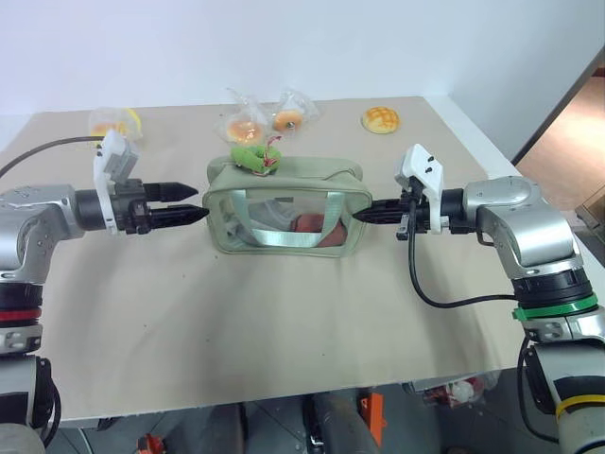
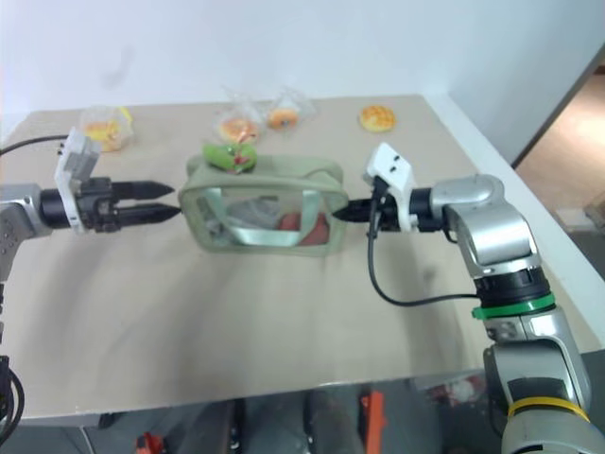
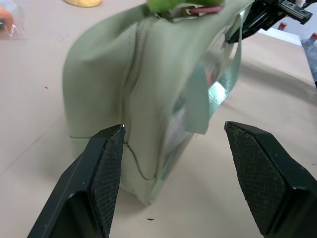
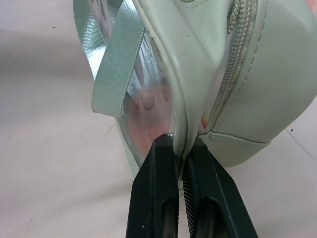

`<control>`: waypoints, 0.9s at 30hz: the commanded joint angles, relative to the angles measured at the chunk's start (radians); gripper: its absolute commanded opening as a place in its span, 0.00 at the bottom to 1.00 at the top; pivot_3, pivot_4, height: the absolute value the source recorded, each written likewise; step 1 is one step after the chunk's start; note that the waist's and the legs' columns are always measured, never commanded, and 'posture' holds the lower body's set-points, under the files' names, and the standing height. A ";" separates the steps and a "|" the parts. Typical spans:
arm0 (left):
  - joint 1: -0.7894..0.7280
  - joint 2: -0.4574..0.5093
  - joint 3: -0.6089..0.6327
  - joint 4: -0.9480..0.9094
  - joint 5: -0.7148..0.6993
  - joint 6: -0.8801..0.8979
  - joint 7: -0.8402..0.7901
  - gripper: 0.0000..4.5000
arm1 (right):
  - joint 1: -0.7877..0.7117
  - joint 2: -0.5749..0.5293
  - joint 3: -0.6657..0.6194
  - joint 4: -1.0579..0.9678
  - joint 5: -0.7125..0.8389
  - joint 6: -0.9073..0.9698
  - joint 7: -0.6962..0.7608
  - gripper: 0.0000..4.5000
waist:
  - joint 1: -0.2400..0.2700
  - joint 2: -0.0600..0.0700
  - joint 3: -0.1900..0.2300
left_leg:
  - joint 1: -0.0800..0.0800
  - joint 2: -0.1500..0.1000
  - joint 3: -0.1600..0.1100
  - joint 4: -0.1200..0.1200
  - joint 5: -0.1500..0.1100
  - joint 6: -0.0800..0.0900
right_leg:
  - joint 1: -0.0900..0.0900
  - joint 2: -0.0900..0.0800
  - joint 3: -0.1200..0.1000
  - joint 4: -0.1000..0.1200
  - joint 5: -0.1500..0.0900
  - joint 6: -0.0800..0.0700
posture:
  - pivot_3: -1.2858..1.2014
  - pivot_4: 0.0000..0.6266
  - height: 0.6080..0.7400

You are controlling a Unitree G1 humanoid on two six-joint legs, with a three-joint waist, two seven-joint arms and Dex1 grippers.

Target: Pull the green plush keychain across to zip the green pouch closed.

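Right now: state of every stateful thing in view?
Pouch: upright on table, its end pinched by right gripper.
Keychain: lying on the pouch's top, ungrasped.
Left gripper: open, just off the pouch's other end.
Right gripper: shut on pouch.

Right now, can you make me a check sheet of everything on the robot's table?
Surface: tan table, bare in front.
Job's things: green pouch upright mid-table; green plush keychain on top, toward its left end.
Clutter: wrapped buns behind the pouch, one bare bun far right.
Grippers: left pincer open beside the pouch's left end; right pincer shut on the pouch's right end.
Cables: black cable looping under the right arm.
Surroundings: white wall.
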 commanded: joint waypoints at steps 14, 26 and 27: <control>-0.110 -0.133 -0.025 0.071 0.029 -0.054 0.042 0.57 | 0.012 -0.018 -0.045 -0.062 0.026 0.010 -0.014 0.00 | 0.001 0.000 0.000 | 0.000 0.000 0.000 0.001 0.000 0.000 | 0.000 0.000 0.001 0.000 0.000 0.001 | 0.52 0.24 1.00; -0.091 -0.104 -0.027 0.046 0.037 -0.017 0.024 0.01 | 0.015 -0.030 -0.053 -0.058 0.034 0.009 -0.017 0.00 | 0.001 0.000 0.000 | 0.000 0.000 0.000 0.001 0.000 0.000 | 0.000 0.000 0.001 0.000 0.000 0.001 | 0.52 0.24 1.00; -0.092 -0.104 -0.028 0.046 0.038 -0.015 0.027 0.01 | 0.012 -0.026 -0.055 -0.054 0.035 0.009 -0.020 0.00 | 0.001 0.000 0.000 | 0.000 0.000 0.000 0.001 0.000 0.000 | 0.000 0.000 0.000 0.000 0.000 0.001 | 0.52 0.24 1.00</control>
